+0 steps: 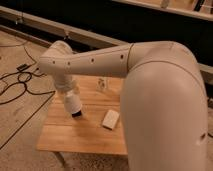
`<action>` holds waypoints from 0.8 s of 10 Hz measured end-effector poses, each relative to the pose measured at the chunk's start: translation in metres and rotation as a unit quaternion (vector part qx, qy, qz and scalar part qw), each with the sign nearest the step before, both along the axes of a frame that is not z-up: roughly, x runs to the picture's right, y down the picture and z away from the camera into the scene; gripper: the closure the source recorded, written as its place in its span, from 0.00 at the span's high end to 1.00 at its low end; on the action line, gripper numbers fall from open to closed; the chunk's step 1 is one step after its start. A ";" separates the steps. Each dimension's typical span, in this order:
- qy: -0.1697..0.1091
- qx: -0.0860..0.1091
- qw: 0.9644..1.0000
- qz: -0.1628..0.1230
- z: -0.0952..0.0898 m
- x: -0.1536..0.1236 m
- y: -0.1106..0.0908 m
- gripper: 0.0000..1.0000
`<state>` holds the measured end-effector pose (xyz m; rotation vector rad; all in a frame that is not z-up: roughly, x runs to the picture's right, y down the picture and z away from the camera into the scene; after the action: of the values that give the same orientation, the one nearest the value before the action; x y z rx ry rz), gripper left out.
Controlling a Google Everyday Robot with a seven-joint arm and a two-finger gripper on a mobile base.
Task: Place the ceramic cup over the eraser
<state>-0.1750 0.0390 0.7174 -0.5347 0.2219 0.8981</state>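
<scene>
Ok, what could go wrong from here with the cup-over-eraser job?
1. The hand hangs shut, low over the left part of the wooden table; dropping further, it could strike the top.
2. No black eraser shows. The arm hides much of the table, so the target may be misjudged.
3. The white block lies close beside the hand and could be nudged or mistaken for the target.

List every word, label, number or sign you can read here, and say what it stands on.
None readable: nothing is written on the white arm, the pincer hanging over the wooden table at its left part, the flat white block or the small pale cup behind.
</scene>
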 end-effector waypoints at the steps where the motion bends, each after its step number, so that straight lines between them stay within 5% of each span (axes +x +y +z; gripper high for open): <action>1: 0.000 -0.004 1.000 -0.002 0.004 0.000 0.004 0.00; 8: -0.018 -0.028 0.999 0.000 0.044 -0.006 0.033 0.00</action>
<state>-0.1813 0.0718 0.7611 -0.6032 0.2153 0.8827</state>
